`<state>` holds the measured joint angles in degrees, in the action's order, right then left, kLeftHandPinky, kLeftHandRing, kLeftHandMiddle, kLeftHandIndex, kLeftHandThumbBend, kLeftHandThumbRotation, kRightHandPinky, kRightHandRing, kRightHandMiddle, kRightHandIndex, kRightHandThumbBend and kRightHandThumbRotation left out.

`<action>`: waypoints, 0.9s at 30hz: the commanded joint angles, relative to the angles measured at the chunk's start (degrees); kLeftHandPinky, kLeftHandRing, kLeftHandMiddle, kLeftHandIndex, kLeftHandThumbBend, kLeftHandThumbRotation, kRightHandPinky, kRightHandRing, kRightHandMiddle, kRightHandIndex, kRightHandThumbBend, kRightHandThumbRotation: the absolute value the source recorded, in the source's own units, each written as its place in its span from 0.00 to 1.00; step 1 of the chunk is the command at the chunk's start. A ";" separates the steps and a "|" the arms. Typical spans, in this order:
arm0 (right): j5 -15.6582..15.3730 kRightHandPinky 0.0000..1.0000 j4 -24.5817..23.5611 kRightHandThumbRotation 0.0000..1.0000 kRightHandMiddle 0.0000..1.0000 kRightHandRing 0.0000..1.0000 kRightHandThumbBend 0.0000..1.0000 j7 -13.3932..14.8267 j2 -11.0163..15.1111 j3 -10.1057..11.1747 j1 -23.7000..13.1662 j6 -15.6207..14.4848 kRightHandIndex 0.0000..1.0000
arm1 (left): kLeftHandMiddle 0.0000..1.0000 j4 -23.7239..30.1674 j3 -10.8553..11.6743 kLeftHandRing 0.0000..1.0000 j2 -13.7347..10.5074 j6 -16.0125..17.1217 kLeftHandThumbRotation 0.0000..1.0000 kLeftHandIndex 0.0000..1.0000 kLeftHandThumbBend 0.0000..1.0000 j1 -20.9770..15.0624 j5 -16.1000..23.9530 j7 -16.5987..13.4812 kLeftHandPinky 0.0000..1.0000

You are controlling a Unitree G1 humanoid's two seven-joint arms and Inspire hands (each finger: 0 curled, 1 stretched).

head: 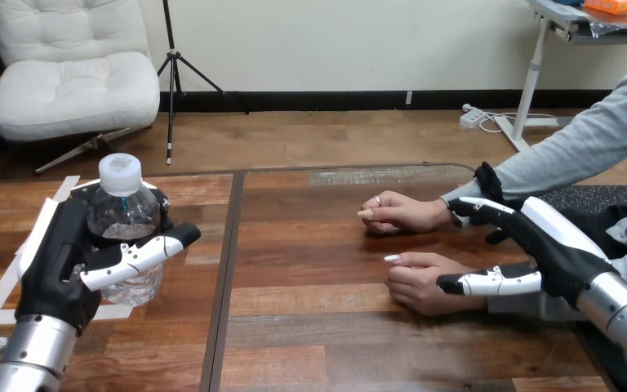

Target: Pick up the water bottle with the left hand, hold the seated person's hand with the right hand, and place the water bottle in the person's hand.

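Right now, in the head view, your left hand (55, 265) is wrapped round the water bottle (122, 216) at the left of the table (335, 343). The thumb (143, 255) crosses the front of the bottle and the fingers pass behind it. The bottle is upright with its cap on. You cannot tell from here whether its base is clear of the wood.

Your right hand (559, 253) is at the right side, spread wide and holding nothing. Its thumb lies along the wrist of the person's nearer hand (420, 282), and its fingers reach over the wrist of the person's farther hand (404, 214). Nothing is curled round either wrist.

The step in hand looks like taking hold with the right. Both of the person's hands rest loosely closed on the table, so choose one, most likely the nearer. Close on it gently and wait for an open palm before you bring the bottle across. Keep the bottle upright and well apart from them until then.

Counted: one bottle, two robot hands and two hands of the person.
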<state>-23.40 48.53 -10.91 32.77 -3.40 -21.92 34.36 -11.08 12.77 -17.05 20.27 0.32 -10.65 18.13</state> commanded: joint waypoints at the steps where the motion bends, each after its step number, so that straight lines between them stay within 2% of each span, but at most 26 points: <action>1: -0.87 0.79 1.51 0.53 0.90 0.89 1.00 0.92 2.45 -1.17 -6.60 1.07 0.89 | 0.36 4.60 0.47 0.31 -0.27 0.58 0.00 0.39 0.63 -2.06 -0.76 -0.40 0.25; 8: -1.09 0.79 1.76 0.53 0.90 0.89 1.00 0.53 3.08 -1.99 -7.48 0.39 0.89 | 0.36 5.17 0.55 0.31 -0.28 0.29 0.00 0.39 0.63 -1.74 -0.98 -0.43 0.25; 22: -1.90 0.80 4.54 0.52 0.89 0.89 1.00 0.68 4.57 -3.77 -9.88 2.24 0.88 | 0.36 5.47 0.84 0.31 -0.41 -0.05 0.00 0.39 0.63 -1.22 -1.08 -0.58 0.25; 25: -6.29 0.83 5.74 0.52 0.87 0.88 1.00 3.39 5.98 -6.46 -12.11 2.31 0.87 | 0.36 5.43 0.97 0.31 -0.59 -0.24 0.00 0.39 0.63 -0.83 -1.29 -0.43 0.25; 27: -7.18 0.85 5.99 0.51 0.87 0.88 1.00 3.85 6.21 -6.93 -12.63 2.31 0.86 | 0.36 5.30 0.99 0.31 -0.65 -0.05 0.00 0.39 0.63 -0.78 -1.28 -0.30 0.25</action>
<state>-28.07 53.87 -9.17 36.70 -8.25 -28.00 35.60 -9.29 12.94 -17.06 19.79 1.92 -10.90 18.00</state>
